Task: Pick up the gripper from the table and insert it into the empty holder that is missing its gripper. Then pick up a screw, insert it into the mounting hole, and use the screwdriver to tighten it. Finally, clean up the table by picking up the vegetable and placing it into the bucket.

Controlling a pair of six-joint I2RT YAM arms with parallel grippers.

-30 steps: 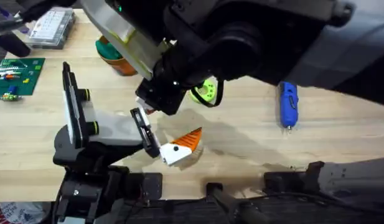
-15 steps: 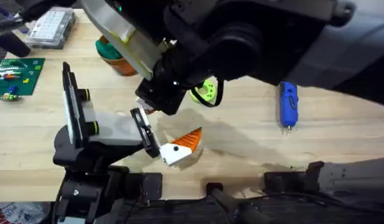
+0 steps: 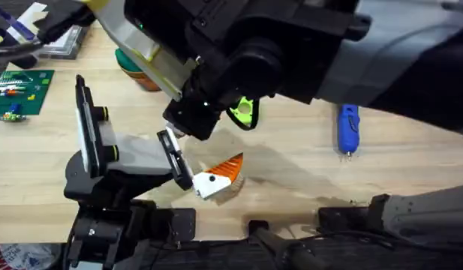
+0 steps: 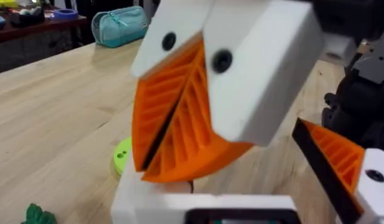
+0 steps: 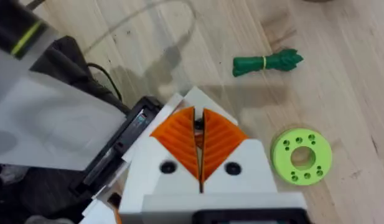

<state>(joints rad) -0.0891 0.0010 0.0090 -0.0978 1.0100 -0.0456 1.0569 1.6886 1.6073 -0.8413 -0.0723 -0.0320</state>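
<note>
right gripper point(image 5: 200, 146): pads pressed together, empty | right arm's links have shifted left overhead, its gripper point(image 3: 244, 111) almost unmoved | left gripper point(image 3: 216, 174): unmoved, opening unclear

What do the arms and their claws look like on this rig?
Both arms have black and grey links. The left claw and right claw share one design: white blocky fingers with dark round screw holes and orange ribbed pads. A green light glows on the right arm.
</note>
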